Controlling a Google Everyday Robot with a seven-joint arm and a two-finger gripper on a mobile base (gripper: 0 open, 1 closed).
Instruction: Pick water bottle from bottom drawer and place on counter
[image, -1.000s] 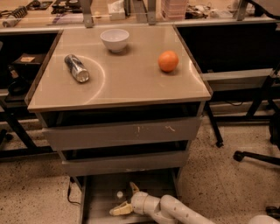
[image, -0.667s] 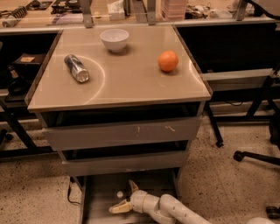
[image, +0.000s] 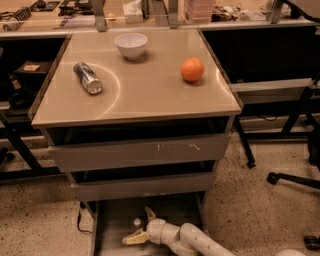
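**Gripper (image: 136, 226) low in the open grey metal bottom drawer (image: 112, 222), at 6 o'clock.**
Its fingers are spread around the small clear white-capped water bottle (image: 136, 222), apparently to close on it; the glossy beige worktop (image: 150, 95) lies at 12 o'clock.

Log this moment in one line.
gripper: open, in grey metal bottom drawer | small clear water bottle: beside gripper, not lifted | glossy beige counter: no bottle yet

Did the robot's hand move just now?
Yes. The gripper has shifted slightly in the bottom drawer, below the middle drawer, fingers open by the water bottle.
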